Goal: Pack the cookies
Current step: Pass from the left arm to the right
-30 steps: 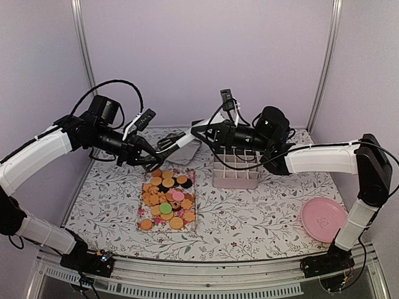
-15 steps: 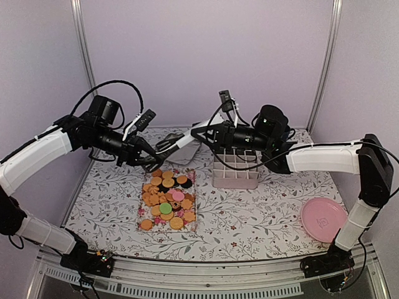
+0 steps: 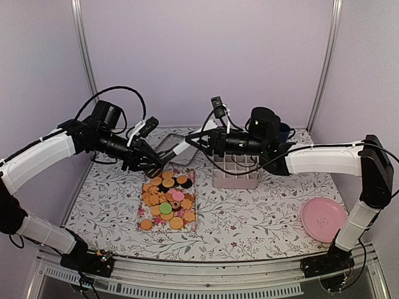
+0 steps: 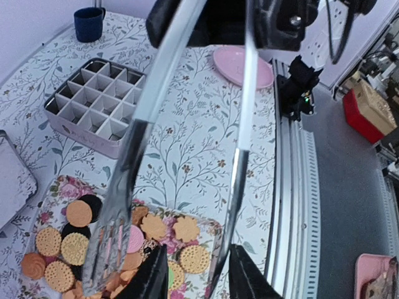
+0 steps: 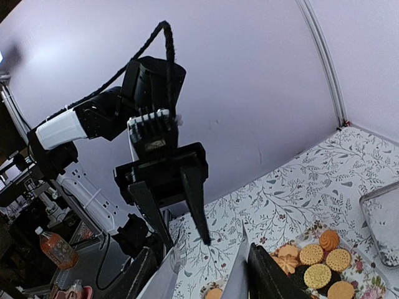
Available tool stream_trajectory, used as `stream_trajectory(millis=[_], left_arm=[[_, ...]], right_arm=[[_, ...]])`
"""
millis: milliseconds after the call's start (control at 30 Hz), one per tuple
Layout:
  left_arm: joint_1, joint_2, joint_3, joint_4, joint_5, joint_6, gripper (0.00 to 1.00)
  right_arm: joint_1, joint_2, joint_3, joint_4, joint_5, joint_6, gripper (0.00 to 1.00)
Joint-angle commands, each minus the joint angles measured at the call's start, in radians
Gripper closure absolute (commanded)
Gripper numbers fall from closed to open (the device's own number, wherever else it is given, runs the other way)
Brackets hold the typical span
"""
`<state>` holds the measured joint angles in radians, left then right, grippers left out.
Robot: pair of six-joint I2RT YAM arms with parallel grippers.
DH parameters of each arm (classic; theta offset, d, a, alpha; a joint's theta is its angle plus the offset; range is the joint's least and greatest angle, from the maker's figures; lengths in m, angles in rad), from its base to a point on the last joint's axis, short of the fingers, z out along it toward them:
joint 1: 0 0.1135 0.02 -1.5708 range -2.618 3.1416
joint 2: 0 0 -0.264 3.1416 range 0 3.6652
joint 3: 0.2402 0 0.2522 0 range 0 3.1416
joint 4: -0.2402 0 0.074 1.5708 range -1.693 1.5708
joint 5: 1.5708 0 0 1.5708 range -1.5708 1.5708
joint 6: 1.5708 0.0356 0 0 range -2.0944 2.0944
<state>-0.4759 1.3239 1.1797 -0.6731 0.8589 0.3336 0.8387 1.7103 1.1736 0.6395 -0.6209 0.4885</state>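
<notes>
one pink plate (image 3: 323, 219), one green cookie (image 3: 165, 208)

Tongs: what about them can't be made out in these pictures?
Top external: which jaws grip the tongs is too small to tell.
Left wrist: their far end is cut off by the top edge, at the right gripper.
Right wrist: only a sliver shows, cut off by the bottom edge.

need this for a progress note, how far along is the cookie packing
Nothing packed yet: the divider box cells look empty and the cookies all sit on the floral tray. In hand: tongs span between left pincer and right pincer; which one grips is unclear. Left: moving every cookie into the box.
</notes>
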Motion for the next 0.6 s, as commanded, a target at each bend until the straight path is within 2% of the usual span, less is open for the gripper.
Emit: stream_trajectory(millis=[0, 67, 267, 567], left_arm=[[0.018, 0.025, -0.039, 0.074, -0.153, 0.008, 0.53], [0.023, 0.025, -0.053, 0.084, -0.181, 0.002, 0.35], [0.092, 0.007, -0.067, 0.062, -0.193, 0.010, 0.01], [0.334, -0.043, -0.135, -0.001, -0.166, 0.056, 0.01]], right_arm=[[0.072, -0.028, 0.017, -0.161, 0.114, -0.125, 0.54], [0.081, -0.030, 0.006, -0.162, 0.164, -0.142, 0.57], [0.123, -0.020, 0.018, -0.182, 0.288, -0.199, 0.63], [0.209, 0.037, 0.080, -0.279, 0.477, -0.316, 0.73]])
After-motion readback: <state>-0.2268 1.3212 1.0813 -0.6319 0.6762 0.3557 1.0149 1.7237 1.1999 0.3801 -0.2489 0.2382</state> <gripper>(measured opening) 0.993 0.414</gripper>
